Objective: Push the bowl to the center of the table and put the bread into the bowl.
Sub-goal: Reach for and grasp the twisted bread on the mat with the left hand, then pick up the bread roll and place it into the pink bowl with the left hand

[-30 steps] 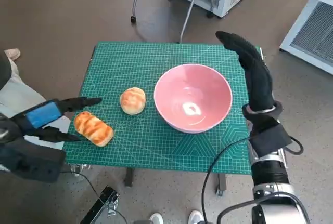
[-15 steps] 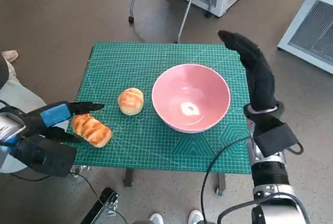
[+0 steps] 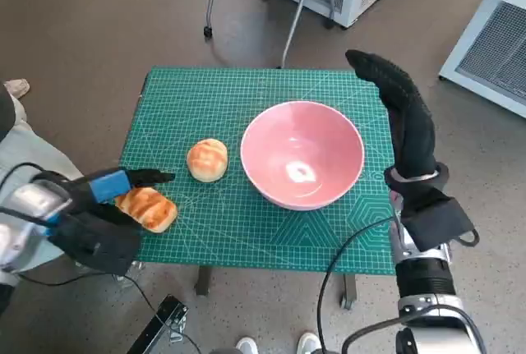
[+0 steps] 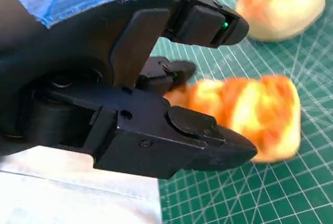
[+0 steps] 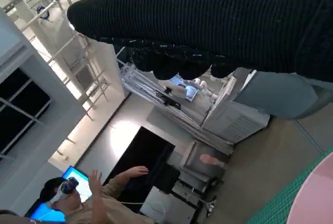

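Near the table's left front corner, long glazed bread [image 3: 146, 208], golden with darker orange stripes, lying between the spread fingers [image 4: 208, 24] of the left hand [image 3: 99, 206]; from the left wrist view, one finger above the loaf and one below, touching or not impossible to tell, nothing pinched. Just beyond, toward the middle of the green cutting mat [image 3: 246, 91], a round bun [image 3: 206, 159], pale gold, apart from the hand and just left of the bowl. Pink bowl [image 3: 302, 154], glossy inside and empty, resting right of centre on the mat, nearer the right edge than the left. Beside its right rim, right hand [image 3: 403, 112] in the black knitted glove, held upright along the table's right edge, fingers straight and together, gripping nothing; contact with the bowl not clear
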Available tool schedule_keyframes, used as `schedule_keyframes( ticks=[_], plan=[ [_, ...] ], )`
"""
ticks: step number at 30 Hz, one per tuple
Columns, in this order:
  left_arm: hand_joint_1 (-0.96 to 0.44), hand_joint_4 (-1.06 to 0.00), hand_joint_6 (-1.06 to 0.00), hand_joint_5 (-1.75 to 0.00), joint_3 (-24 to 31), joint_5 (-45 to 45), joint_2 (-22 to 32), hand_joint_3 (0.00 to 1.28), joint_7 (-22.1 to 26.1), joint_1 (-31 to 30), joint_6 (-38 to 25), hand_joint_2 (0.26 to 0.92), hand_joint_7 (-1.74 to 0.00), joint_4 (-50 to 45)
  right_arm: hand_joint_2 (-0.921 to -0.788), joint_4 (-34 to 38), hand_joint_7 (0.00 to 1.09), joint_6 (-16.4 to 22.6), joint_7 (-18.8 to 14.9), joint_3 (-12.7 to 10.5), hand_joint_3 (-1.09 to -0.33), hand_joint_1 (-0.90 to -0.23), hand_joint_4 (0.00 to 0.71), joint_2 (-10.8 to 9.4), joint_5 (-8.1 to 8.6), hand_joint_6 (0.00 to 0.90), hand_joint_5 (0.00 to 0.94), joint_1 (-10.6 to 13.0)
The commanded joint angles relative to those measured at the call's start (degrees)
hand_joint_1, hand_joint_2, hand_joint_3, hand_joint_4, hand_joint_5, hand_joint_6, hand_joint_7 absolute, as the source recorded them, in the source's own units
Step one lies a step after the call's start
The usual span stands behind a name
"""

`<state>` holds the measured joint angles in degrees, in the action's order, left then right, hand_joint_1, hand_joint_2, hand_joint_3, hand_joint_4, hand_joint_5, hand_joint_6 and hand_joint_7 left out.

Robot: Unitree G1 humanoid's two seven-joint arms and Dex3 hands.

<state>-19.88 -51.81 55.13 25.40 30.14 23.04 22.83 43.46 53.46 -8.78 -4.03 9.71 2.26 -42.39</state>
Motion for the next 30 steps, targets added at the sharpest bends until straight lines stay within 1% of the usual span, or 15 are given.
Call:
schedule_keyframes(
  ticks=[1, 3, 4, 6, 7, 8, 9, 10, 11, 14, 16, 19, 21, 26, 30],
  plan=[
    [0.10, -0.49, -0.57, -0.03, -2.9, -3.8, -0.7, 0.17, 0.6, 2.2, -1.5, 0.908, -0.03, 2.2, -0.921, -0.2, 0.86, -0.9, 0.9, -0.3, -0.751, -0.569, 0.453, -0.3, -0.70, 0.101, 0.012, 1.9],
    [0.13, -0.58, -0.64, -0.04, -3.8, -5.1, -1.3, 0.24, 1.0, 3.0, -2.5, 0.916, -0.05, 3.0, -0.921, -0.3, 0.86, -1.0, 1.1, -0.4, -0.752, -0.571, 0.457, -0.3, -0.71, 0.100, 0.014, 2.1],
    [0.14, -0.60, -0.66, -0.04, -4.3, -5.5, -1.6, 0.25, 1.1, 3.3, -3.0, 0.917, -0.05, 3.6, -0.921, -0.4, 0.86, -1.1, 1.1, -0.5, -0.752, -0.571, 0.458, -0.3, -0.64, 0.100, 0.015, 2.2],
    [0.13, -0.68, -0.72, -0.07, -4.9, -6.0, -2.2, 0.27, 1.1, 3.9, -3.6, 0.919, -0.07, 4.6, -0.921, -0.4, 0.86, -1.1, 1.2, -0.7, -0.752, -0.572, 0.457, -0.3, -0.62, 0.099, 0.014, 2.3],
    [0.21, -0.59, -0.77, -0.57, -5.2, -6.2, -2.3, 0.27, 1.0, 4.1, -3.7, 0.920, -0.10, 5.1, -0.921, -0.3, 0.86, -1.1, 1.3, -0.7, -0.752, -0.573, 0.451, -0.3, -0.65, 0.099, 0.011, 2.4],
    [0.26, -0.53, -0.80, -0.91, -5.5, -6.3, -2.5, 0.29, 0.9, 4.4, -3.7, 0.920, -0.12, 5.5, -0.921, -0.3, 0.86, -1.1, 1.4, -0.8, -0.752, -0.573, 0.448, -0.3, -0.63, 0.098, 0.010, 2.5],
    [0.21, -0.52, -0.74, -0.99, -5.7, -6.3, -2.5, 0.27, 0.9, 4.6, -3.7, 0.920, -0.36, 5.8, -0.921, -0.3, 0.86, -1.1, 1.5, -0.8, -0.752, -0.573, 0.446, -0.3, -0.61, 0.098, 0.008, 2.5],
    [0.13, -0.49, -0.65, -1.13, -5.9, -6.1, -2.5, 0.26, 0.5, 4.8, -3.3, 0.921, -0.72, 6.3, -0.921, -0.3, 0.86, -1.1, 1.5, -0.9, -0.752, -0.573, 0.443, -0.3, -0.54, 0.098, 0.007, 2.6],
    [0.09, -0.49, -0.60, -1.20, -6.0, -6.0, -2.5, 0.24, 0.2, 5.0, -3.0, 0.921, -0.94, 6.7, -0.921, -0.4, 0.86, -1.1, 1.5, -0.9, -0.752, -0.573, 0.440, -0.4, -0.49, 0.097, 0.006, 2.6],
    [0.03, -0.51, -0.57, -1.25, -5.9, -4.9, -2.4, 0.20, -1.6, 5.5, -1.5, 0.920, -1.18, 8.1, -0.921, -0.5, 0.87, -0.9, 1.6, -0.9, -0.753, -0.574, 0.438, -0.6, -0.31, 0.096, 0.004, 2.9],
    [0.01, -0.54, -0.59, -1.24, -5.6, -4.0, -2.3, 0.16, -2.7, 5.8, -0.4, 0.921, -1.22, 9.2, -0.921, -0.5, 0.87, -0.9, 1.7, -0.9, -0.753, -0.573, 0.437, -0.8, -0.30, 0.095, 0.004, 3.0],
    [0.00, -0.58, -0.64, -1.21, -5.3, -2.8, -2.0, 0.12, -3.4, 6.3, 0.7, 0.921, -1.21, 10.1, -0.921, -0.4, 0.87, -0.9, 1.8, -0.9, -0.754, -0.573, 0.436, -0.9, -0.30, 0.095, 0.004, 3.1],
    [0.00, -0.59, -0.66, -1.23, -4.3, -1.0, -1.9, 0.10, -2.7, 6.6, 1.0, 0.920, -1.17, 10.2, -0.921, -0.2, 0.87, -0.9, 1.5, -0.9, -0.753, -0.573, 0.436, -1.0, 0.01, 0.094, 0.003, 3.1],
    [0.00, -0.62, -0.71, -1.27, -0.5, 5.2, -0.5, 0.06, 0.1, 7.4, 1.5, 0.920, -1.06, 8.0, -0.921, -0.5, 0.87, -0.9, 1.4, -0.8, -0.750, -0.573, 0.436, -1.4, -0.04, 0.094, 0.003, 3.5],
    [0.00, -0.65, -0.72, -1.26, 3.4, 11.0, 0.4, 0.05, 3.5, 8.6, 0.5, 0.920, -1.03, 4.6, -0.921, -0.7, 0.87, -1.0, 1.3, -0.8, -0.748, -0.575, 0.436, -1.2, -0.15, 0.095, 0.003, 3.8]
  ],
)
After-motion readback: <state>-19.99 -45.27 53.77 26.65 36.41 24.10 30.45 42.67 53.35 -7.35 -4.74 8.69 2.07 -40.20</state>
